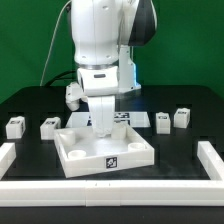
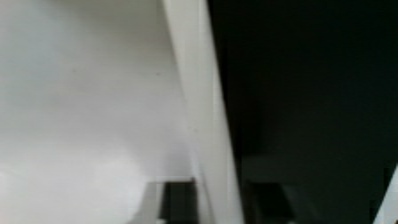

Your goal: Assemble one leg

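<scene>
Well to the exterior view's left of the pincer (image 1: 103, 128), two legs are recorded loose on the black table (image 1: 40, 100): the outermost leg (image 1: 14, 126) and, nearer the pincer, the second leg (image 1: 49, 126). Neither is touched. The pincer itself is found low at the far rim of the large white square piece (image 1: 85, 160), and no leg is held in it. In the wrist view the raised rim (image 2: 201, 100) is seen running between the two dark fingertips (image 2: 178, 200), one to each side. The jaws are thus set astride the rim, but it cannot be told whether they are pressed onto it or merely stand around it. Just behind the pincer the marker board (image 1: 128, 120) is partly hidden by the arm. Well to the exterior view's right of the pincer the third leg (image 1: 163, 121) and the fourth leg (image 1: 182, 117) are noted, near one another and untouched. The following risks are judged. A thin rim taken at one point may slip from the pads, or the piece may swing about that point if it is dragged. A swinging corner may strike the second leg or the third leg and knock it out of reach. A piece left askew would make the later seating of a leg in its corner unreliable.
</scene>
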Controlling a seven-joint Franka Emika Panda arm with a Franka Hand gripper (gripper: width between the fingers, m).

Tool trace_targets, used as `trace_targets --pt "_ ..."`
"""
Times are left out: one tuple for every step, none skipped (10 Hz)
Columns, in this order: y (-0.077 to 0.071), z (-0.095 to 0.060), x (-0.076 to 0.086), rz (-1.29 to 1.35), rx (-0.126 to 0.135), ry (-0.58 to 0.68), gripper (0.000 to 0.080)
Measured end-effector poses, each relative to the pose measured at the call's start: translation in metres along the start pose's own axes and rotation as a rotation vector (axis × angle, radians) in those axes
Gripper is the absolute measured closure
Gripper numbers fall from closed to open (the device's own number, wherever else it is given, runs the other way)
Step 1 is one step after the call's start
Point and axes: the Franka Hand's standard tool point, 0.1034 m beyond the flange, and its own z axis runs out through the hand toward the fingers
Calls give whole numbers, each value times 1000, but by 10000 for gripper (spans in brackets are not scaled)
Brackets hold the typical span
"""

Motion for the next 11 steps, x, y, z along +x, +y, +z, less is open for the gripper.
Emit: trace_targets --pt "1 -1 -1 5 -7 -1 726" --pt "2 -1 -1 5 -8 -1 726" --pt "2 -1 -1 5 -8 -1 726" --pt "2 -1 -1 5 -8 -1 726" --pt "2 -1 -1 5 -8 -1 726" --pt "2 -1 -1 5 -8 -1 726" --pt "2 -1 2 21 -10 0 726" --pt "5 -1 15 61 -13 3 726" --pt "8 0 31 85 -14 9 726" --pt "15 -1 46 117 -19 14 726" --pt "26 -2 60 162 -25 20 726"
